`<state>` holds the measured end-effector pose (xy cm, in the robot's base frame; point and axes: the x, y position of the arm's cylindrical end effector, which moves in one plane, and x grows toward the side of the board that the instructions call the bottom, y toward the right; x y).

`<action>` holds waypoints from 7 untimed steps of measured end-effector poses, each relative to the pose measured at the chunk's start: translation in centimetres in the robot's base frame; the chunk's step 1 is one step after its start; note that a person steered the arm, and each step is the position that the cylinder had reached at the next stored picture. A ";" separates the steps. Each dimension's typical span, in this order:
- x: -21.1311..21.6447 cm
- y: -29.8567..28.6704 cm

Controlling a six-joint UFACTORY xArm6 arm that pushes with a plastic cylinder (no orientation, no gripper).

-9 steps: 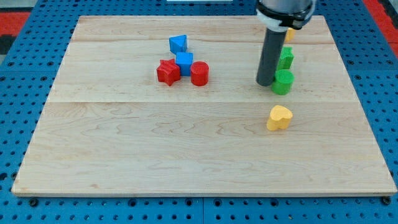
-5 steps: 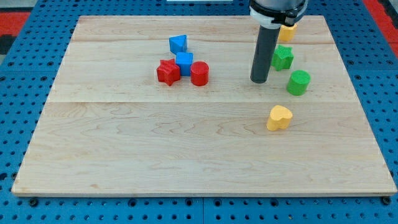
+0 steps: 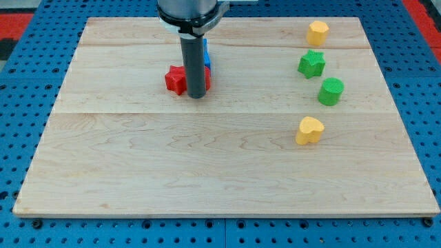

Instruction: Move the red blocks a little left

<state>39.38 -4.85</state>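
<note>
My tip (image 3: 196, 96) is down on the board just right of the red star block (image 3: 176, 79) and seems to touch it. The rod stands in front of the red cylinder block, of which only a thin red sliver (image 3: 207, 81) shows at the rod's right side. It also hides most of the two blue blocks; a blue edge (image 3: 206, 58) shows to the rod's right. The red blocks sit left of the board's middle, toward the view's top.
At the view's right stand a yellow block (image 3: 317, 32) near the top, a green star block (image 3: 311, 63), a green cylinder block (image 3: 331, 91) and a yellow heart block (image 3: 309, 129). The wooden board (image 3: 207, 172) lies on a blue pegboard.
My tip swept left from beside the green blocks to the red blocks. The red star has shifted slightly left. The green cylinder had moved a little right earlier.
</note>
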 end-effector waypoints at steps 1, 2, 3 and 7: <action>-1.4 -3.7; 0.2 -4.8; 0.3 -7.7; -1.6 -8.1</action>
